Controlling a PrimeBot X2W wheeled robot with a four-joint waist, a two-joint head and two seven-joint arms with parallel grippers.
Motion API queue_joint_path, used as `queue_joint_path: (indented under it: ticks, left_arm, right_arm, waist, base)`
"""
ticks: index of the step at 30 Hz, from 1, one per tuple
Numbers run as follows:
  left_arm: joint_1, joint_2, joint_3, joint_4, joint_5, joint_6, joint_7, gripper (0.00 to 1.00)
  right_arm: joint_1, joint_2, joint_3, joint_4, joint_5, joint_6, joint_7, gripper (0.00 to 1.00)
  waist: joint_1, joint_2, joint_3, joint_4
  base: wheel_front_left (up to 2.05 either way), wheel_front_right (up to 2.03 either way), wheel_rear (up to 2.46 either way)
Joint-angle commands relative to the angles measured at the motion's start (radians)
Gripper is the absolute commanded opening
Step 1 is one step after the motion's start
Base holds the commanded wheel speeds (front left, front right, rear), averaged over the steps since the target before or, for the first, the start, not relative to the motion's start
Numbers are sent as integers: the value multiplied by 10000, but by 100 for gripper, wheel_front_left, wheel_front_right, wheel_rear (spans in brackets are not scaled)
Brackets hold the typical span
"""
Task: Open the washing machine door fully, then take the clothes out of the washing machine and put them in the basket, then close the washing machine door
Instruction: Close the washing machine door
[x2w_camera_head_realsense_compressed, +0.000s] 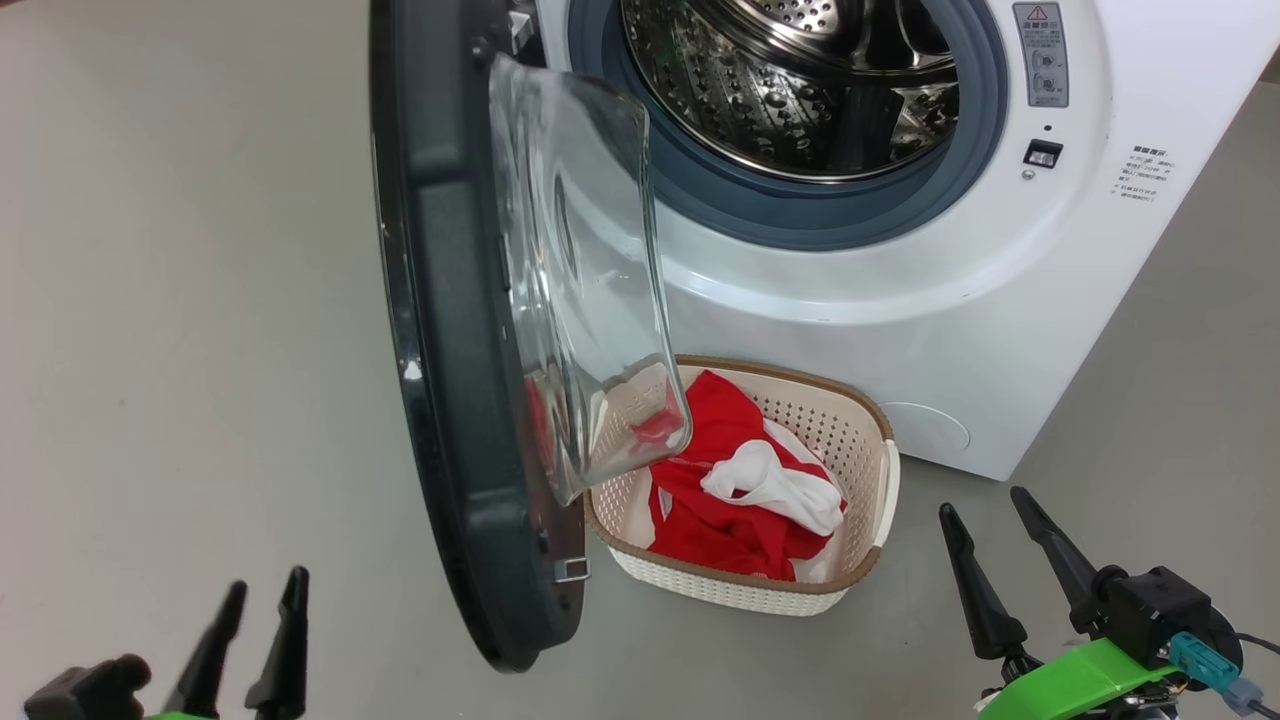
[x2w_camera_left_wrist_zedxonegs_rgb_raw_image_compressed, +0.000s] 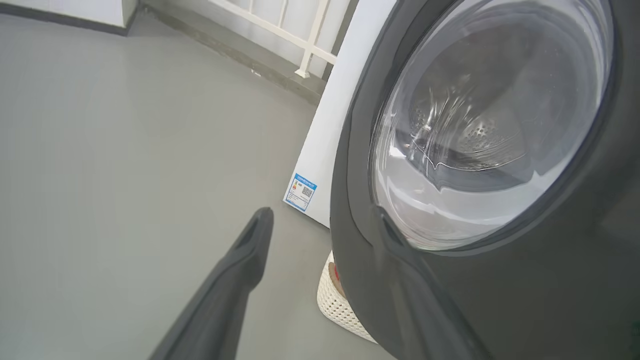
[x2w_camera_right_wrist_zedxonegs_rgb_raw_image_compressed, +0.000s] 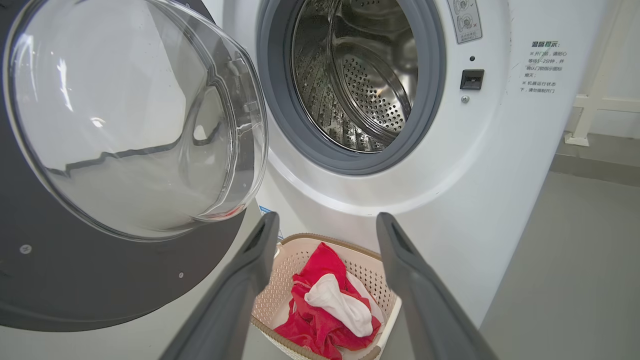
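I've got grey floor here, washing machine standing on it, basket sitting on it just in front of the machine.

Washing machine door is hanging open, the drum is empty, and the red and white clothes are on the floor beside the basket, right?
Not quite: the clothes lie inside the basket, not on the floor beside it, as the head view shows. The washing machine door does hang open and the drum is empty.
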Motion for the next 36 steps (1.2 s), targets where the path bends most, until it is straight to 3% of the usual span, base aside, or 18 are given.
queue_joint_path:
  ticks: [1,8,12,19,34,35,36]
  left_arm:
    - [-41,67,663,-329,566,-56,-120,100]
    - [275,-1015,2083,-1204,4406,-56,-121,100]
    - [418,-1568,2656,-1613,5740,-56,-121,100]
    - [581,-1905,2812,-1490,6180,-56,-121,100]
    - [467,-1953,2734,-1574,6064,-56,-122,100]
    - [441,-1972,2751,-1594,5874,-56,-122,95]
    - [397,-1994,2775,-1627,5590,-56,-122,69]
  right_arm:
    - [-261,-30,181,-228,7,75,-65,100]
    - [-330,-25,85,-246,-14,75,-65,100]
    - [-366,-24,50,-247,-16,75,-65,100]
    - [-303,7,-16,-247,-23,75,-65,100]
    - [-331,-4,-65,-245,-31,75,-65,100]
    - [-325,-1,-66,-243,-28,75,-65,100]
    - [-316,3,-69,-243,-25,75,-65,100]
  waist:
    - [0,0,15,-3]
    - [0,0,61,-48]
    - [0,0,65,-93]
    - [0,0,7,-150]
    - [0,0,43,-173]
    - [0,0,32,-176]
    - [0,0,20,-178]
  base:
    - [0,0,0]
    - [0,0,0]
    - [0,0,0]
    - [0,0,0]
    - [0,0,0]
    - [0,0,0]
    - [0,0,0]
